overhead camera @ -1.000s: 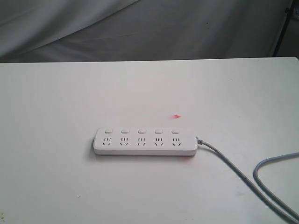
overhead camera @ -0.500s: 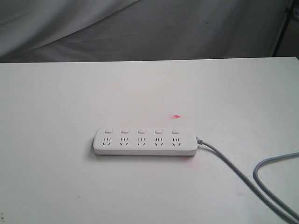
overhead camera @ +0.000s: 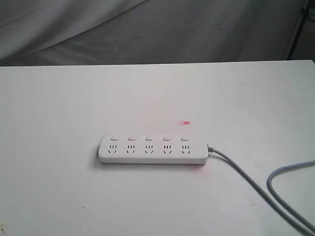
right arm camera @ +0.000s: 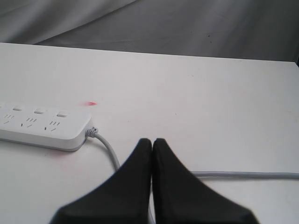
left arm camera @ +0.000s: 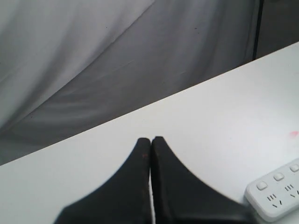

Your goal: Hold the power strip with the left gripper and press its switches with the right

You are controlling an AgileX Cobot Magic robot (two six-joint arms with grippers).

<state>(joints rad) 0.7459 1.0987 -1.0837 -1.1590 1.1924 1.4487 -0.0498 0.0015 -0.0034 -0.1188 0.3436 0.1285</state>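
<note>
Flat, power strip (overhead camera: pixel 152 149) lengthwise left-right, cable (overhead camera: pixel 246 179) rightward.

Power strip (overhead camera: pixel 152 149): white plastic, smooth, faint sheen, moulded rounded edges. Switches (overhead camera: pixel 149 138): same white plastic, smooth. Cable (overhead camera: pixel 246 179): grey sheath, matt, looks like rubber or soft plastic. Table (overhead camera: pixel 59 108): white, smooth, matt, material unclear, a few tiny dark specks near the front. Backdrop (overhead camera: pixel 147 29): grey cloth, matt, soft folds. Left gripper (left arm camera: pixel 150 140) and right gripper (right arm camera: pixel 152 141): black, matt, smooth-looking; plastic or rubber, can't tell.
</note>
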